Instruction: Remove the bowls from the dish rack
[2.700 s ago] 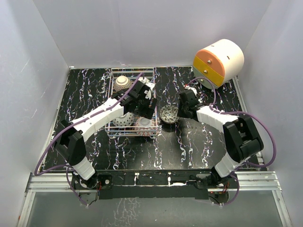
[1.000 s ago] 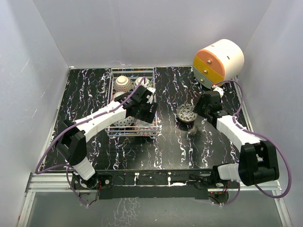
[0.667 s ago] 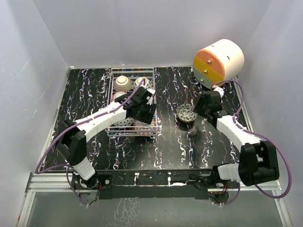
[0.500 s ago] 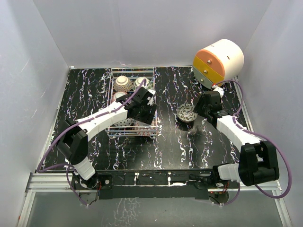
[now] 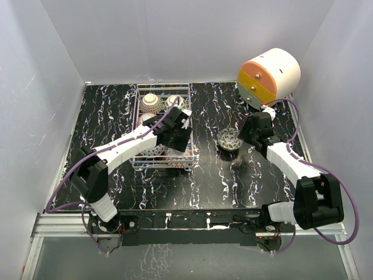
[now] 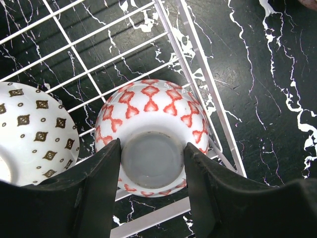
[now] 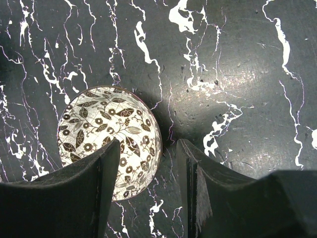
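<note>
The dish rack (image 5: 135, 116), a silver wire basket, stands left of the table's middle with several bowls upside down in it. My left gripper (image 5: 175, 139) reaches into its near right corner. In the left wrist view its fingers press both sides of the white foot ring of a red-patterned bowl (image 6: 151, 106); the gripper (image 6: 152, 163) is shut on it. A beige bowl with brown diamonds (image 6: 34, 129) lies beside it. A leaf-patterned bowl (image 5: 229, 140) stands upright on the table to the right. My right gripper (image 7: 148, 168) is open and hovers above and just right of this leaf-patterned bowl without touching it.
A white-and-orange cylindrical drawer unit (image 5: 269, 76) sits at the back right corner. Grey walls close in the black marbled table (image 5: 210, 186) on three sides. The rack's wire wall (image 6: 198, 84) runs close to the right of the red-patterned bowl.
My left jaws have narrowed onto the red-patterned bowl's foot ring. Over the last second the right arm and the leaf-patterned bowl have stayed put; before that the arm carried that bowl rightward from beside the rack.
</note>
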Controlling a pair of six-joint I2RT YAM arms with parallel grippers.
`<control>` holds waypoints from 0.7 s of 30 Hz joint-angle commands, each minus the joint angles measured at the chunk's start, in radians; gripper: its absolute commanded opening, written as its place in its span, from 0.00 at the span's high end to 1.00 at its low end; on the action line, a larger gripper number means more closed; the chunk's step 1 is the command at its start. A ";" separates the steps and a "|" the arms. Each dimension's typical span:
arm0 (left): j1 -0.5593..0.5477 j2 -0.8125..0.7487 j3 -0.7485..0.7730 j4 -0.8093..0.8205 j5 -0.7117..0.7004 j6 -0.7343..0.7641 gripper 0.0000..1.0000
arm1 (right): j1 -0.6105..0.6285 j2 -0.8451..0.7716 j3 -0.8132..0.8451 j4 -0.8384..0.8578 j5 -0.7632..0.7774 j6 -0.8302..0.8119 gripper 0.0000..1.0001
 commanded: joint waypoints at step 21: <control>-0.001 0.062 0.269 -0.177 -0.123 0.083 0.76 | 0.002 -0.037 0.002 0.043 -0.007 -0.010 0.48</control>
